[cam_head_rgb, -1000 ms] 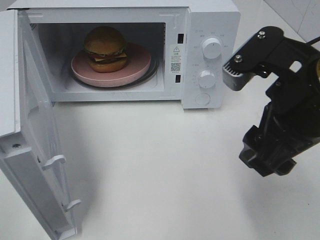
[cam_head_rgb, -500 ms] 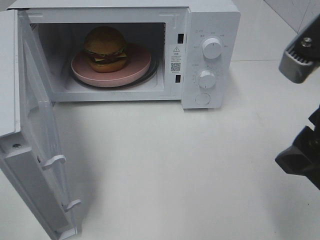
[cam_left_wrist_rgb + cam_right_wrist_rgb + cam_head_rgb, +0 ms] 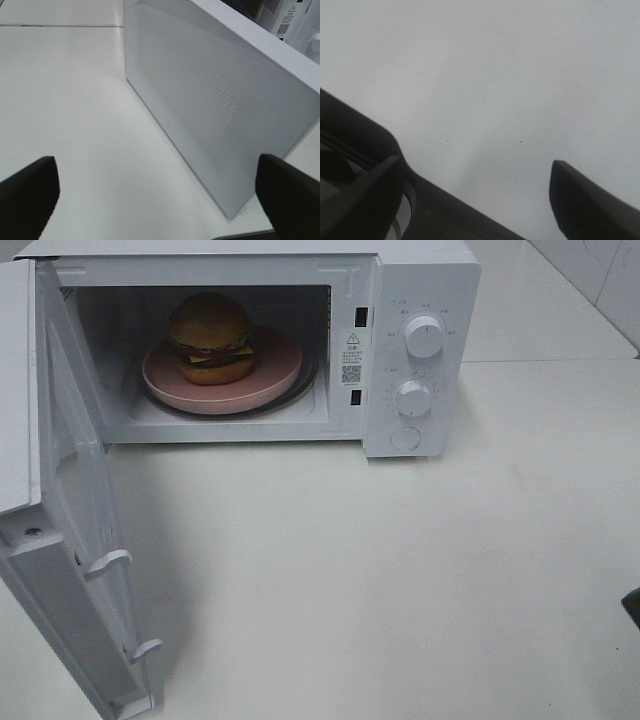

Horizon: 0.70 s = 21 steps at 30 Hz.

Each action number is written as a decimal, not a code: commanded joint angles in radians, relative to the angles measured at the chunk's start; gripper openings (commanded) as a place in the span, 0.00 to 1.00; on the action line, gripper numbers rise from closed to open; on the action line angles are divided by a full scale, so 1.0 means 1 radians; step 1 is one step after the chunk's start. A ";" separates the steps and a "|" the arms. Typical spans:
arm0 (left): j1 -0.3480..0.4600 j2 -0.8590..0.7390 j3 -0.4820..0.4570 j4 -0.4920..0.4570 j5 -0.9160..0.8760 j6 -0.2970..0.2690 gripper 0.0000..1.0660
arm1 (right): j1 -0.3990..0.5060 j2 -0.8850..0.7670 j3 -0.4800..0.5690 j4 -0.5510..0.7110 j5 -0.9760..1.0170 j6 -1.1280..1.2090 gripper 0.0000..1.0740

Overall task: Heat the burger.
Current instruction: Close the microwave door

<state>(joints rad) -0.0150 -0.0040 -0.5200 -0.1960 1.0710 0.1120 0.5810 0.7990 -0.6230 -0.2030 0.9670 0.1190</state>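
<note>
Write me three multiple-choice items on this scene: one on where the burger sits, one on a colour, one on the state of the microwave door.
1. Where is the burger?
A. on the plate inside the microwave
B. on top of it
C. out in front of it

2. What colour is the plate?
A. blue
B. pink
C. black

3. How does the microwave's door stand?
A. fully shut
B. open only a crack
C. swung wide open

Answers:
1 A: the exterior high view shows the burger on the plate in the cavity.
2 B: the rim around the burger is pink.
3 C: the door stands swung out to the left, leaving the cavity exposed.
</note>
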 commanded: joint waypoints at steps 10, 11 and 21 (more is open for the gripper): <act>0.005 0.002 0.003 -0.001 0.004 -0.005 0.94 | -0.305 -0.291 0.100 0.060 -0.042 0.005 0.71; 0.005 0.002 0.003 -0.001 0.004 -0.005 0.94 | -0.322 -0.320 0.107 0.060 -0.038 0.004 0.71; 0.005 0.002 0.003 -0.001 0.004 -0.005 0.94 | -0.469 -0.581 0.126 0.064 -0.004 0.002 0.71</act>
<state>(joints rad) -0.0150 -0.0040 -0.5200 -0.1960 1.0710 0.1120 0.1350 0.2510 -0.5010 -0.1430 0.9550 0.1220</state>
